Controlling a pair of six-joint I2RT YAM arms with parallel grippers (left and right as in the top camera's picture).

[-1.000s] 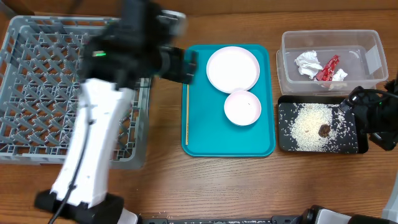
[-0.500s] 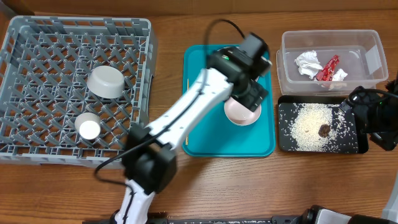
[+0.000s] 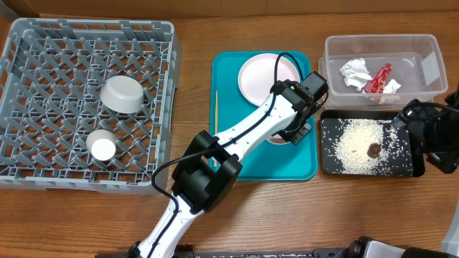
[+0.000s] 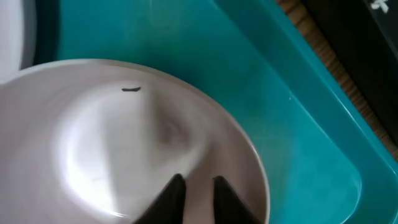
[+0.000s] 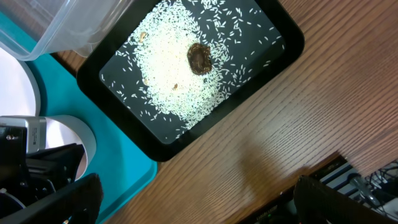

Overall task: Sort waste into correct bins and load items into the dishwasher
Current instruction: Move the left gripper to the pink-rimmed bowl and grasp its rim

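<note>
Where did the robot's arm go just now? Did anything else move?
The left arm swung right, from over the rack to the teal tray. Its end effector now is down at the small white bowl, with its fingers closing on the rim. The plate, stick and right arm stayed put.

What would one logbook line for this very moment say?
left gripper closing on small bowl on teal tray | right gripper open by black tray | rack: grey bowl, cup | plate, stick unloaded
</note>
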